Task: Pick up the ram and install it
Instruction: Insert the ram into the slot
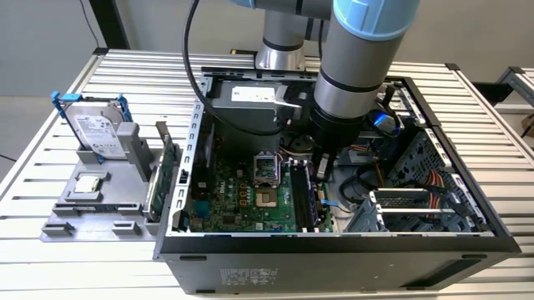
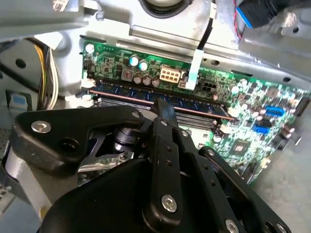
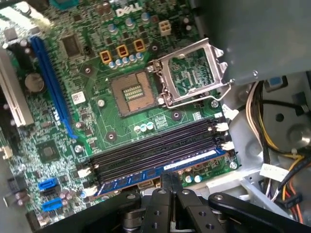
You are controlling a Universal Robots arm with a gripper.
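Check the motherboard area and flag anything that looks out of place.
The CPU socket sits empty with its retention frame flipped open. The ram lies in the outermost slot, with the claw at its edge.

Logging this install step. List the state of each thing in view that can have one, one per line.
ram: lying in the outermost memory slot, gripper on its edge.
gripper: shut on the ram.
CPU socket: empty, its retention frame flipped open.
other memory slots: empty.
computer case: side open.
hard drive: upright in holder.
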